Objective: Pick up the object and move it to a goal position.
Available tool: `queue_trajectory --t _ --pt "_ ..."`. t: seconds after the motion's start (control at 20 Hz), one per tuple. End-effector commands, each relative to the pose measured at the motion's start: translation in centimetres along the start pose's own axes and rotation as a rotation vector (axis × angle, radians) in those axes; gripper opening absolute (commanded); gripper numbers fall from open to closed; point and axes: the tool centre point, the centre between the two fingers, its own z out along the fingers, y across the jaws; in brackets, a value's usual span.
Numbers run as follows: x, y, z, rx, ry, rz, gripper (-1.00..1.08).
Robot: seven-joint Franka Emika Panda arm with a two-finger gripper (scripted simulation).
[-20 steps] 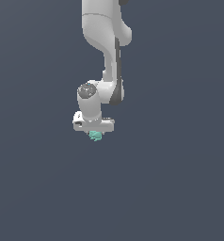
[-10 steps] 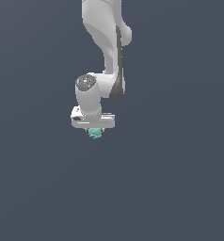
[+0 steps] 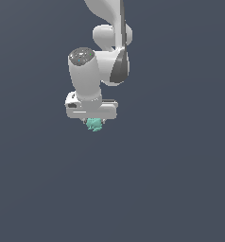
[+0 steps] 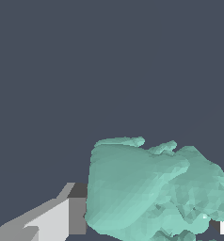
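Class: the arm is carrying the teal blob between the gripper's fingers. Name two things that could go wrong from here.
1. The teal blob is lumpy and irregular, so the gripper may touch only a few bumps; it might slip or twist out.
2. In the wrist view the blob hides most of the fingers, so judging how securely it is held is hard.

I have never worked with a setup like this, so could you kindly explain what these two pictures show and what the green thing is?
These are simulator renders, not photographs. The exterior view shows a white robot arm reaching down from the top, ending in a gripper. Directly beneath the gripper sits a small teal-green lumpy object, which the gripper appears to hold between its fingers. The other picture comes from a camera on the arm's wrist, so the same object looks very large there, with a pale finger beside it. Everything else in both views is plain dark grey; no table or surface edge can be made out.
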Motion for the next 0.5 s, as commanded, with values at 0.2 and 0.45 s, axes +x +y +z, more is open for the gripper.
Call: queue_trajectory --t 0.2,0.45 --pt "1.1 -0.4 -7.0 0.000 0.000 0.000 -1.00" --pt "2.0 -0.8 -12.1 0.000 -0.001 0.000 -1.00"
